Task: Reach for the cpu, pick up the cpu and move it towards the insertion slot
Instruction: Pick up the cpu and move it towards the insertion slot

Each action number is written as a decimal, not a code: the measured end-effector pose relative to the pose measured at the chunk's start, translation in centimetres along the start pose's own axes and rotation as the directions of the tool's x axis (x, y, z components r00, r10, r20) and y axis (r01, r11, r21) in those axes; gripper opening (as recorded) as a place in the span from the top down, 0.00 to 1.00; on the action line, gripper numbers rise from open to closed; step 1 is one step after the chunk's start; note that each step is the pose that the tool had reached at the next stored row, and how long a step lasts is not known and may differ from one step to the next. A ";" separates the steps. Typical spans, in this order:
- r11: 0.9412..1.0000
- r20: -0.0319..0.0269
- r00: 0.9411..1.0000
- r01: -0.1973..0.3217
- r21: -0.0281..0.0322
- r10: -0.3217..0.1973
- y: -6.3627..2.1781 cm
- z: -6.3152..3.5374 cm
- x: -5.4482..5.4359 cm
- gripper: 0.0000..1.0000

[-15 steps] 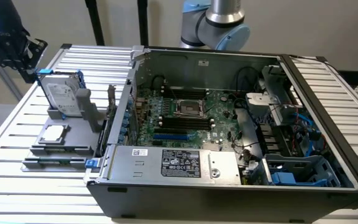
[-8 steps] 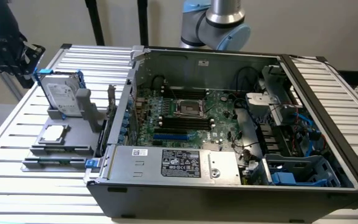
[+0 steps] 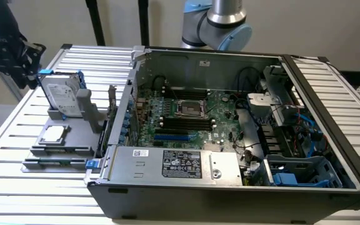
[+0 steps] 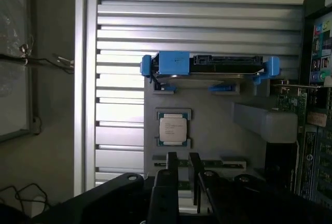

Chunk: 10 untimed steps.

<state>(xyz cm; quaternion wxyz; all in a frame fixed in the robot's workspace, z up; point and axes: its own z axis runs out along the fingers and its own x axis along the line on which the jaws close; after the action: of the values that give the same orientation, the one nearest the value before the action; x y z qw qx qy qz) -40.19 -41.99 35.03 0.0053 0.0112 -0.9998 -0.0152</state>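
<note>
Reach stage: my jaws stand parted a little and empty, near the hard drive [image 4: 223, 66], beside which the cpu [image 4: 173, 129] lies untouched in its grey holder [image 4: 207, 125]; the insertion slot [image 3: 189, 108] is well apart from that drive, so pick-up and transfer remain.

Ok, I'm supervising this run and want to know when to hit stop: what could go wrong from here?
The cpu lies in a snug grey holder beside the standing hard drive; the gripper might clip either one on descent. The case wall stands between the cpu and the insertion slot, so a low carry could strike it.
</note>
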 end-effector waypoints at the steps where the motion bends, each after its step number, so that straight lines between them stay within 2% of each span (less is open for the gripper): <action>1: 1.000 0.000 1.000 0.000 0.000 0.000 0.00 0.00 0.0 0.70; 2: 1.000 0.000 1.000 0.000 0.000 0.000 0.00 0.00 0.0 0.64; 3: 1.000 0.000 1.000 0.000 0.000 0.000 0.00 0.00 0.0 0.64; 5: 1.000 0.000 1.000 0.000 0.000 0.000 0.00 0.00 0.0 0.53; 6: 1.000 0.000 1.000 0.000 0.000 0.000 0.00 0.00 0.0 0.53; 9: 1.000 0.000 1.000 0.000 0.000 0.000 0.00 0.02 0.0 0.35; 10: 1.000 0.000 1.000 0.000 0.000 0.000 0.00 0.07 0.0 0.35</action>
<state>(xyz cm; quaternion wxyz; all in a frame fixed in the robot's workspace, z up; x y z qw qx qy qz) -40.20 -41.99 34.97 0.0052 0.0113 -0.9998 -0.0152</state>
